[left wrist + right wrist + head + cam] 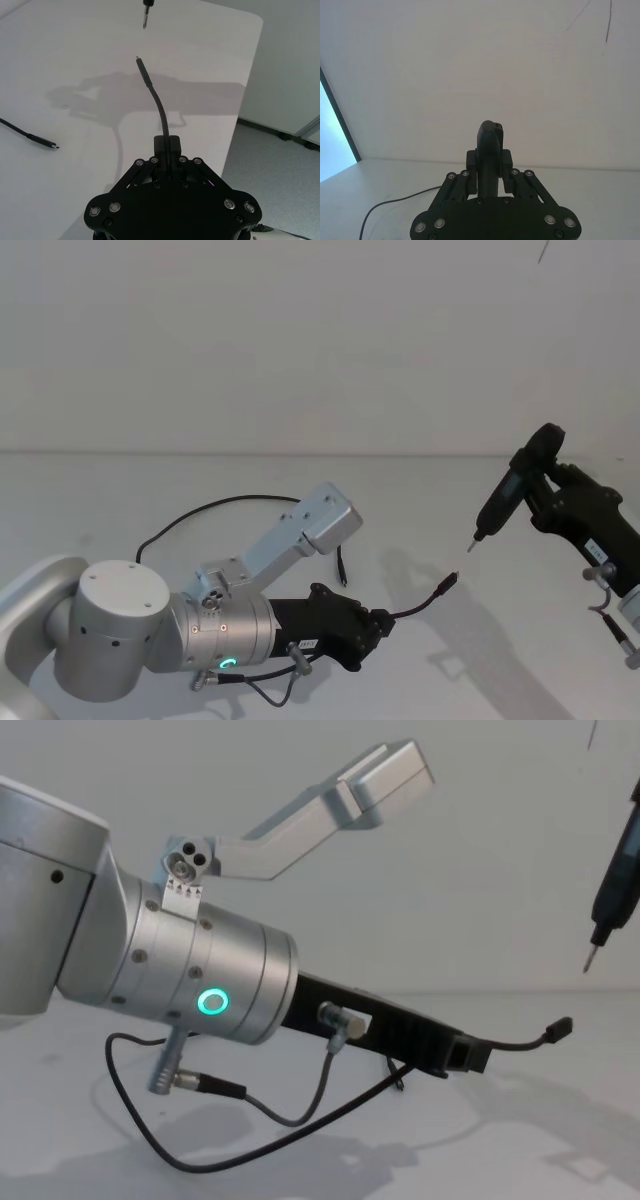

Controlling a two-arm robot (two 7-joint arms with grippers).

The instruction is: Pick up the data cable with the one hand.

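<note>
My left gripper [375, 628], black and pronged on a silver wrist with a green ring [211, 1002], is shut on the data cable [220, 502] close to one end. That short end curves out past the gripper [167, 145], and its plug [450, 582] is held off the table. The rest of the cable hangs below the wrist [300, 1135] and loops over the table to its free plug [50, 145]. My right gripper [550, 495] hovers at the right, shut on a slim black tool [503, 498] whose pale tip points down near the raised plug.
A silver camera bracket [310, 525] juts up from the left wrist. A grey lead with silver plugs [205, 1084] dangles under that wrist. The white table ends in a rounded edge [245, 85], with floor beyond. A plain wall stands behind.
</note>
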